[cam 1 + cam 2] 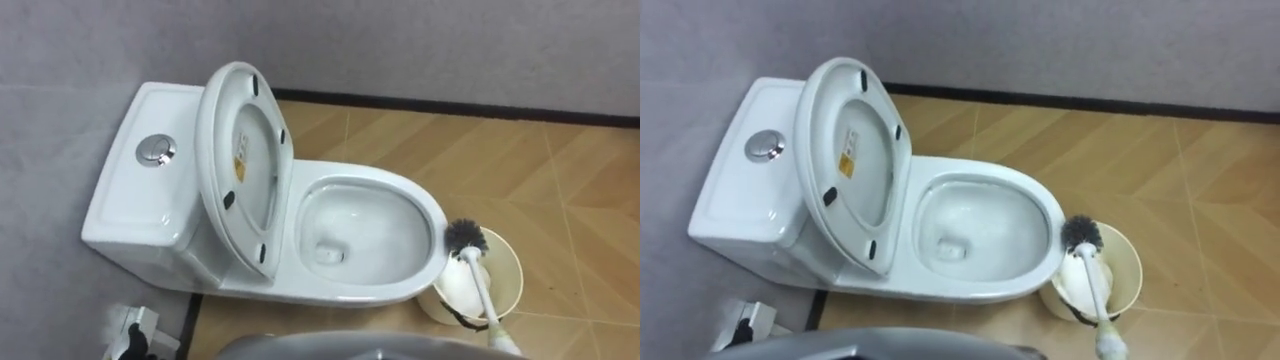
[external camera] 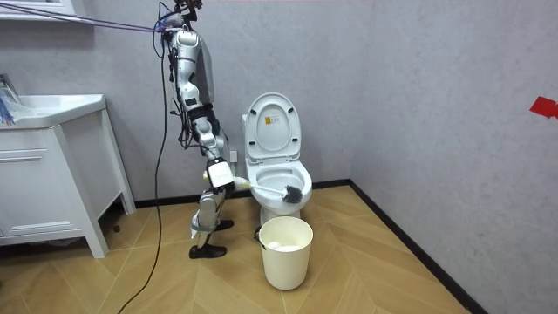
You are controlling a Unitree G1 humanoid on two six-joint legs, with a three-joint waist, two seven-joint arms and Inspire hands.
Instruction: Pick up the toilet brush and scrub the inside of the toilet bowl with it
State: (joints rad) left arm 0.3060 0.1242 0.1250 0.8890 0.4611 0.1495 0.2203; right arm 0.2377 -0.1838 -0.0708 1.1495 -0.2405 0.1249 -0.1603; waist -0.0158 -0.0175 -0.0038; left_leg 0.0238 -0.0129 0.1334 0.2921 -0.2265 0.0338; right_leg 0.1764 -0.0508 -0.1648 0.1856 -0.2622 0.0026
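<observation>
toilet (image 1: 300, 285): seat (image 1: 245, 165) raised against tank (image 1: 130, 205), bowl (image 1: 432, 225) uncovered | toilet brush (image 1: 481, 288): dark bristle head just beside bowl rim, over cream bin (image 1: 514, 268), white handle slanting to lower right | bin: on wood-pattern floor (image 1: 560, 180), beside bowl

The robot is standing upright and reaching its right arm down and forward, and its right hand (image 2: 220, 177) is gripping the toilet brush (image 2: 293, 193) by the handle.
</observation>
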